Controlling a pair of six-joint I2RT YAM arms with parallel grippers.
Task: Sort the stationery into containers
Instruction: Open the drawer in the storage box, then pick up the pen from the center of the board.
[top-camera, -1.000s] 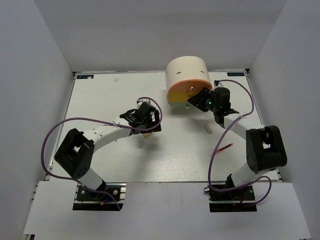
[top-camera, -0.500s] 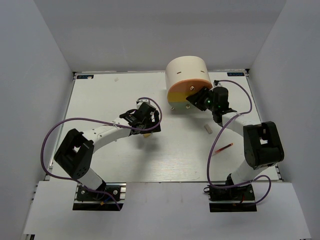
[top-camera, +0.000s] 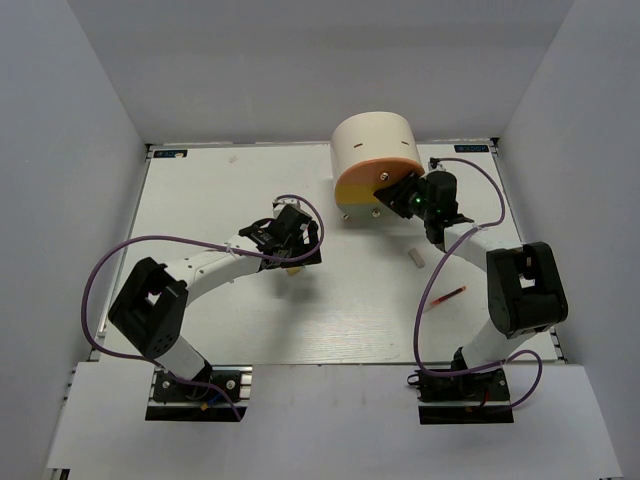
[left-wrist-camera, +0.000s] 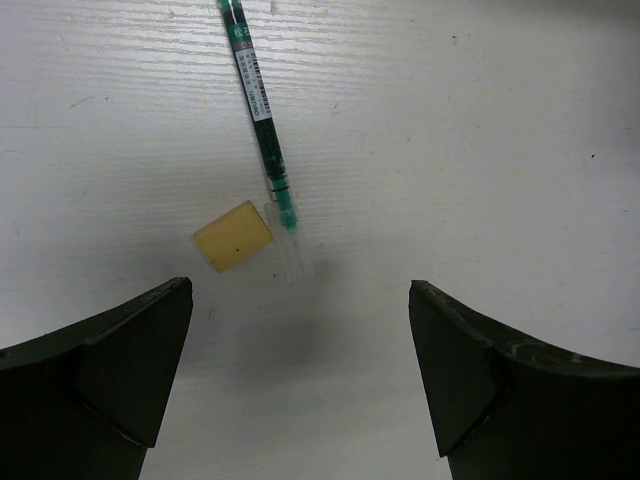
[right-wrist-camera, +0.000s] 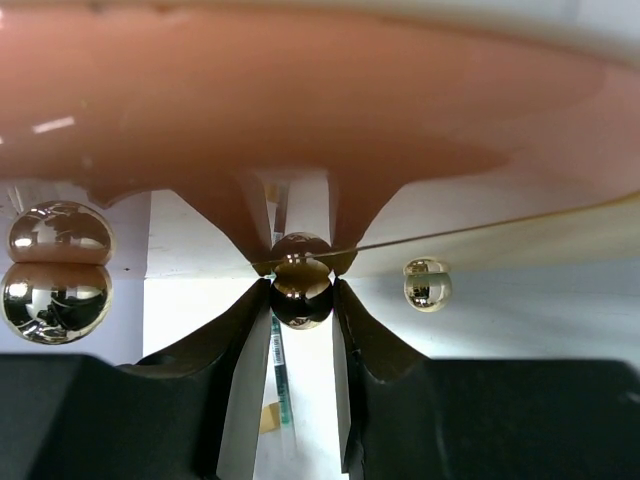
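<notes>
Your right end effector (right-wrist-camera: 302, 300) is closed down on the small shiny knob (right-wrist-camera: 302, 272) of the yellow drawer (top-camera: 375, 172), one finger pressed to each side of it. That drawer sits in the cream drum unit (top-camera: 372, 138) at the far side of the bench (top-camera: 220, 190), with the orange drawer just above it. Compared with a second ago, the right arm's elbow link has swung up and inward, and since half a second ago the wrist has nudged slightly toward the drum. The drawer fronts look the same as before.

Your left end effector (left-wrist-camera: 300, 300) has not moved over that second. It hangs wide open above the bench and grips nothing. Just beyond its fingers lie a tan eraser (left-wrist-camera: 233, 236) and a green pen (left-wrist-camera: 262, 130). The pen's clear tip lies just beside the eraser, and you cannot tell whether they touch.

A red pen (top-camera: 447, 297) and a small pale piece (top-camera: 418, 259) lie where they were, on the bench near the right arm.
</notes>
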